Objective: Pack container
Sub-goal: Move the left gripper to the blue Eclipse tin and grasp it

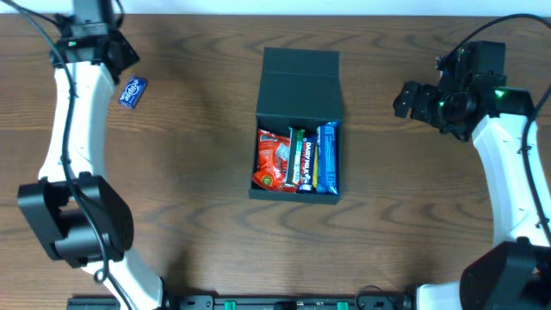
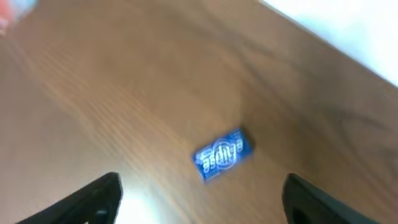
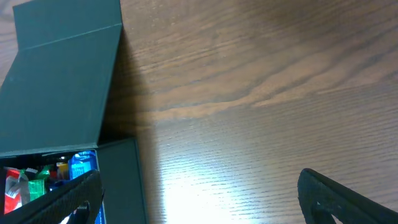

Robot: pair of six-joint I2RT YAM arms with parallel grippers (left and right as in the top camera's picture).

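Overhead, the container [image 1: 296, 195], a dark teal-black square box, sits well apart from both grippers, its flap lid [image 1: 300, 79] open. A red snack packet [image 1: 272, 160] and a Dairy Milk bar [image 1: 304, 159] lie inside. Packing looks part done. A blue Eclipse packet [image 2: 222, 155] lies just ahead of the left gripper [image 2: 202, 202], which is spread wide and empty and likely needs to descend, straddle the packet and close. The right gripper [image 3: 199, 202] hangs spread and empty.

Left jaws: I find them spread wide over bare desk [image 2: 124, 93]. One blue packet [image 2: 222, 155] lies just ahead, in line with the gap. Right jaws: clear desk between and ahead. The container [image 3: 62, 87], lid folded back, blocks my left side.
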